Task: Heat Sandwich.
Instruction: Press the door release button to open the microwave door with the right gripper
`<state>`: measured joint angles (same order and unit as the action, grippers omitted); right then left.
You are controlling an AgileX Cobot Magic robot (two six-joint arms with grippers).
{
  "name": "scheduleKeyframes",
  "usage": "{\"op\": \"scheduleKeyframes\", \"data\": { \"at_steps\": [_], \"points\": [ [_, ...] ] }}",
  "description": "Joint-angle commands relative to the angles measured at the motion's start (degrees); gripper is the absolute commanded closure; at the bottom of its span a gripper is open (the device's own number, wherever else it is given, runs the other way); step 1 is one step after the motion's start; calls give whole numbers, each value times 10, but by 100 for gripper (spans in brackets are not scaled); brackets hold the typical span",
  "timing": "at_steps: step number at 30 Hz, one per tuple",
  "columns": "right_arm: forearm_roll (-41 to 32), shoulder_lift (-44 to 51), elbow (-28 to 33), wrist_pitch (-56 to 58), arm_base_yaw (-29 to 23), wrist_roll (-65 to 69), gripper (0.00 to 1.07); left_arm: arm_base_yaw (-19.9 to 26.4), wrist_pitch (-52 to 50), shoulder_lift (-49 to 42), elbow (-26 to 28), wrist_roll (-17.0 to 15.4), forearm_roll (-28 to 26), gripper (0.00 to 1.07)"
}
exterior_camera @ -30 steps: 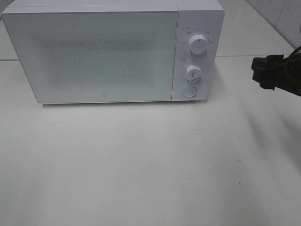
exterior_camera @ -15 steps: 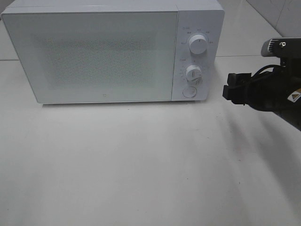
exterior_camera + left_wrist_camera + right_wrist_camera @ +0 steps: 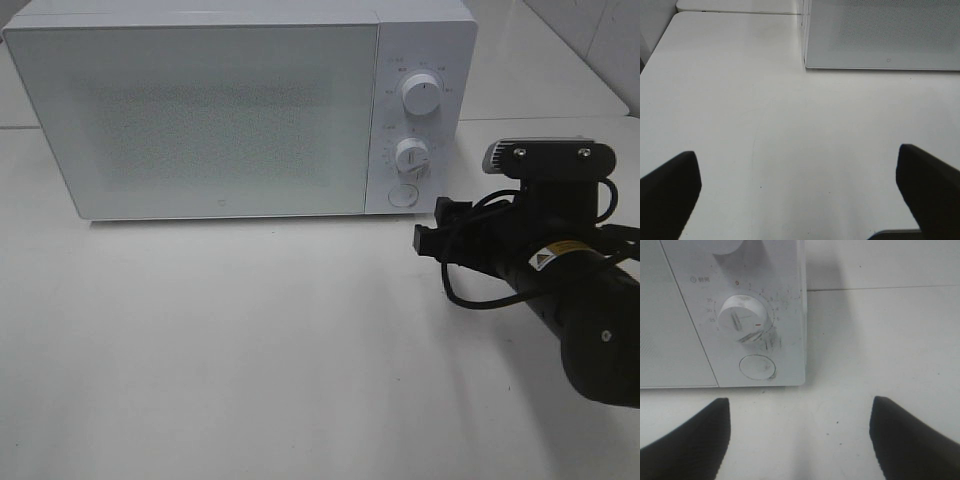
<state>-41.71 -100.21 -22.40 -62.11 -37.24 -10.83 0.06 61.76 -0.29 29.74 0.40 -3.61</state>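
Note:
The sandwich is hidden from every view. A white microwave (image 3: 200, 120) stands at the back of the table with its door closed. My right gripper (image 3: 430, 230) hovers open and empty just right of the microwave's lower front corner, pointing at the control panel. In the right wrist view, the right gripper (image 3: 800, 445) faces the timer knob (image 3: 742, 317) and the round door button (image 3: 757, 366), with a gap of table between. My left gripper (image 3: 799, 200) is open and empty over bare table, off the microwave's (image 3: 880, 35) left front corner. It does not appear in the exterior view.
The control panel carries an upper knob (image 3: 420, 95), a lower knob (image 3: 411, 154) and a round button (image 3: 402, 195). The white table (image 3: 250, 350) spreads in front of the microwave. A tiled wall (image 3: 600, 40) rises at the back right.
My right arm has come in from the right edge, moving left and toward the front, and now sits close to the microwave's control panel. Its jaws have stayed open. The microwave is unchanged.

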Motion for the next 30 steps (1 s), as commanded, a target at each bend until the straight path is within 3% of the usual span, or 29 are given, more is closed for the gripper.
{"op": "scheduleKeyframes", "data": {
  "at_steps": [1,7,16,25,30],
  "points": [
    [-19,-9,-14,-11,-18,-24,33,1,-2,-3,-2,-4,-1,8],
    [-51,-26,-36,-6,-53,-61,33,1,-2,-3,-2,-4,-1,8],
    [-50,-26,-37,5,-58,-35,33,1,-2,-3,-2,-4,-1,9],
    [-50,-26,-37,2,-58,125,35,1,-2,-3,-2,-4,-1,9],
    [-50,-26,-37,3,-58,355,40,1,-2,-3,-2,-4,-1,9]
  ]
}}
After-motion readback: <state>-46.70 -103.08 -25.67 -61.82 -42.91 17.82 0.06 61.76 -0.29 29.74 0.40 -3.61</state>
